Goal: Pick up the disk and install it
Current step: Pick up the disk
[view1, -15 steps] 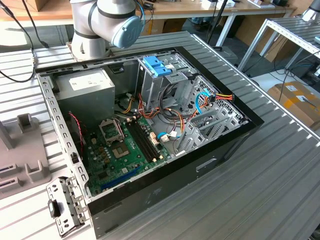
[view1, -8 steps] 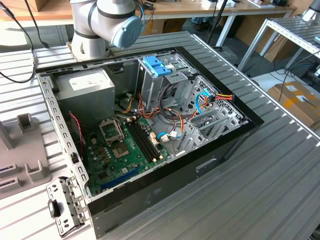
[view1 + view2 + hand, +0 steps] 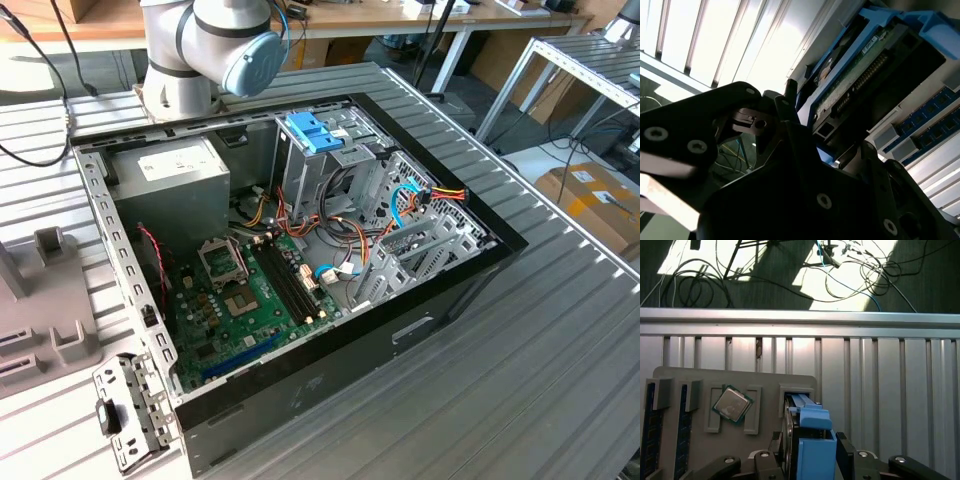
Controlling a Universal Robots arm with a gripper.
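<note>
The black two-finger gripper [image 3: 809, 452] has one finger beside each broad face of the disk [image 3: 812, 425], a flat dark hard drive with bright blue plastic rails and a blue end tab. In the first wrist view I see a small gap between the fingers [image 3: 776, 447] and the drive. I therefore judge that the gripper is not yet clamped on it, though the gap itself is partly in shadow.

The landmark is the grey plastic holder plate [image 3: 770, 382], which lies on the ribbed metal table top [image 3: 880, 390]. The disk stands on its narrow end in a pocket of this plate, with the blue tab pointing away from the plate, toward the wrist. On the same plate, a square silver processor chip [image 3: 731, 404] lies in the pocket just beside the disk. Dark memory sticks [image 3: 652, 435] stand on the other side of the chip from the disk.

The relation that matters is this: the long axis of the disk runs straight out of the plate and along the gripper's own axis, so the drive lies directly between the fingers, not to one side. Whether its lower end sits fully in the pocket or is a little raised, I cannot tell. The second wrist view shows the green circuit board on one face of the disk [image 3: 860, 75].

The open black computer case [image 3: 330, 390] stands near the plate, on the exterior view's right of it.
</note>
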